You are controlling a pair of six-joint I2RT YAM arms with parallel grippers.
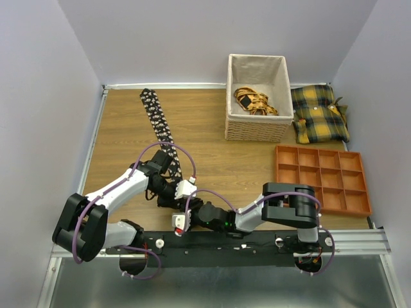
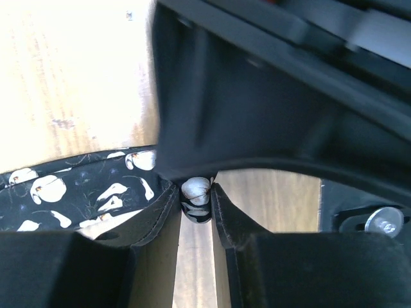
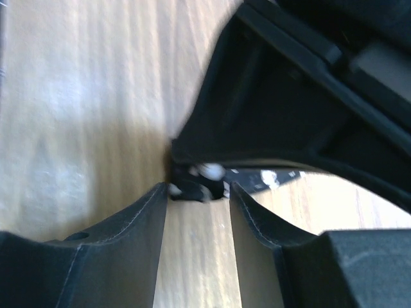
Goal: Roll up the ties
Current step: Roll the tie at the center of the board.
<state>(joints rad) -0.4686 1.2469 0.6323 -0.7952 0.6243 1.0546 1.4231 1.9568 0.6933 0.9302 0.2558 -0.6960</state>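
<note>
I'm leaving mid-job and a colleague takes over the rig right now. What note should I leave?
Left pincer: shut on the near end of the flowered tie.
Right pincer: part open at that same end, facing the left one.
Tie: most of it lies flat as a strip running away to the far left.
Done: end gripped, roll barely started at most.
Left: roll the whole strip into a coil.

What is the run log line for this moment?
tie: far part flat | left end effector: pinching tie | right end effector: part open at tie
</note>
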